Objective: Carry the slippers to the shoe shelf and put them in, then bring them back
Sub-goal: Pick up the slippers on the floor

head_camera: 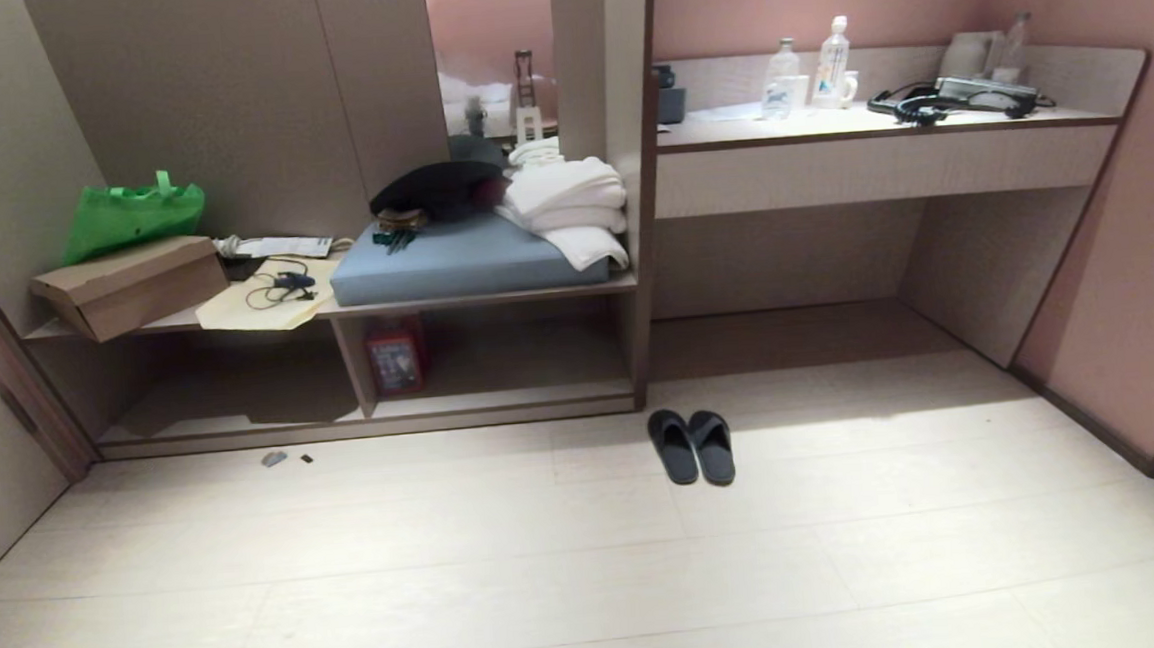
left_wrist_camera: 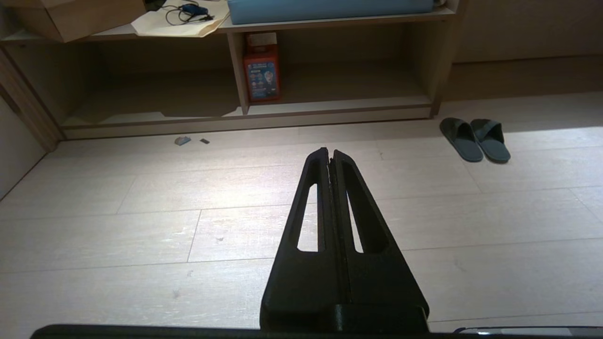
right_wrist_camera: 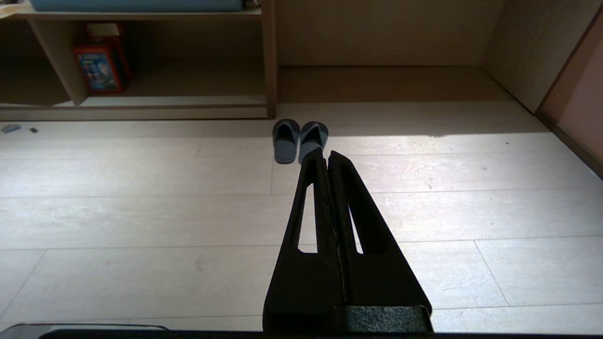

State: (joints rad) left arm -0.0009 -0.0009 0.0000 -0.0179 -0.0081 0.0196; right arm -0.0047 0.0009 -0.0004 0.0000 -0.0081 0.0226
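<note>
Slippers [head_camera: 691,445] side by side on the floor just outside the shelf [head_camera: 502,401], untouched, with left hand [left_wrist_camera: 329,151] and right hand [right_wrist_camera: 325,153] both clenched on nothing, well short, presumably parked before the approach.

L end effector [left_wrist_camera: 330,151]: fingers pressed together, empty, pointing fwd and down. R end effector [right_wrist_camera: 325,153]: same pose, closed, empty. Both arms parked.
</note>
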